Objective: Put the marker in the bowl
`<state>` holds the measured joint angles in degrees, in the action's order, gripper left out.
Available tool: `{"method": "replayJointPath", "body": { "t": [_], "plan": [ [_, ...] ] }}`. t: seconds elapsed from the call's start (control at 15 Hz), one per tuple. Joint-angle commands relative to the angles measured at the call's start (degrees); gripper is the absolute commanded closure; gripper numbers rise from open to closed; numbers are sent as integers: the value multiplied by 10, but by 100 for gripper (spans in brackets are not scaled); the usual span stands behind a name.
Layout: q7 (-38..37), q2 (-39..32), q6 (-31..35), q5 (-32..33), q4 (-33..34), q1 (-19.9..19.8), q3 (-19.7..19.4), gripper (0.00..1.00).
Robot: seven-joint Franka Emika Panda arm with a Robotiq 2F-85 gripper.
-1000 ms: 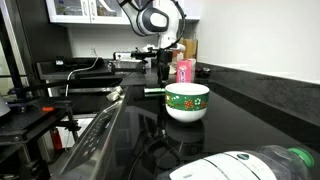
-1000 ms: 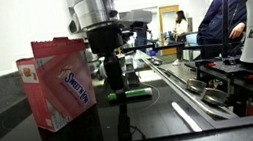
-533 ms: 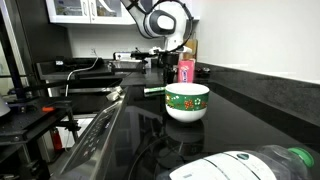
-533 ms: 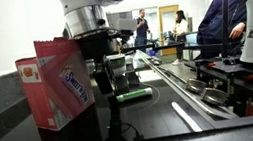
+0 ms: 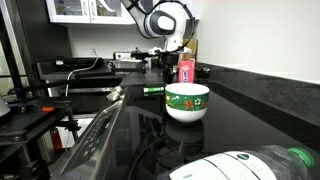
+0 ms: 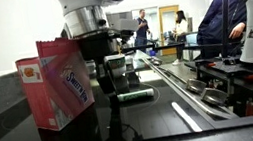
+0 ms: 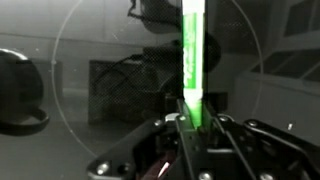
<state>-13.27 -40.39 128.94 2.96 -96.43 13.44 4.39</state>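
Note:
The green marker (image 5: 152, 91) lies on the black counter just behind the bowl (image 5: 187, 101), which is green with a white and red pattern and white inside. My gripper (image 5: 163, 84) stands straight down over the marker's end nearest the pink container. In an exterior view the marker (image 6: 138, 95) sticks out sideways from between the fingers of the gripper (image 6: 118, 93). The wrist view shows the marker (image 7: 192, 60) running up the frame, with the gripper (image 7: 190, 124) shut on its lower end. The bowl shows in that exterior view.
A pink container (image 5: 184, 70) stands right behind the gripper and fills the near left in an exterior view (image 6: 58, 83). A clear plastic bottle with a green cap (image 5: 255, 165) lies at the front. A stove (image 5: 60, 100) borders the counter.
The arm shifted a little and came down over the marker. The fingers then closed in on the marker from either side. The marker and bowl stay where they were.

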Motion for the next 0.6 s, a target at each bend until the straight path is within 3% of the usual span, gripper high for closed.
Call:
{"method": "replayJointPath", "body": {
  "t": [0.0,0.27,0.53],
  "plan": [
    [28,14,-15,2,-9,-1,3,95],
    [76,80,69,0,-91,-21,9,95],
    [146,190,203,-18,-227,-72,12,95]
  ]
}}
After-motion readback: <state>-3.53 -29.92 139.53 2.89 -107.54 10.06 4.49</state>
